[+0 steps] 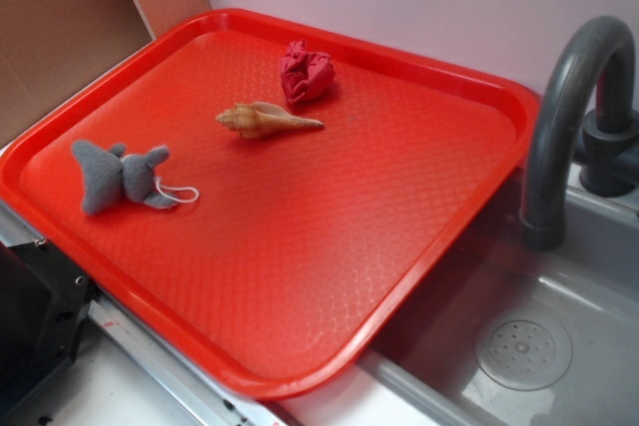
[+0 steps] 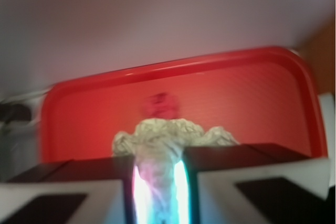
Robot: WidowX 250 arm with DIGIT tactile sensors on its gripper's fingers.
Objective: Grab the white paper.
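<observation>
The exterior view showed the red tray (image 1: 479, 162) carrying a red wad (image 1: 306, 72), a shell (image 1: 268, 120) and a plush elephant (image 1: 122, 175); no white paper appeared there. In the wrist view, the end effector (image 2: 157, 182) pinched the white paper (image 2: 168, 135) above the tray. A firm, steady squeeze seemed wise.

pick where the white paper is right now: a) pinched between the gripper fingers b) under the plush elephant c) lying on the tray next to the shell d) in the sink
a: in the wrist view the white paper bulges out from between the fingers of the gripper, raised above the red tray; the exterior view shows no white wad anywhere.
</observation>
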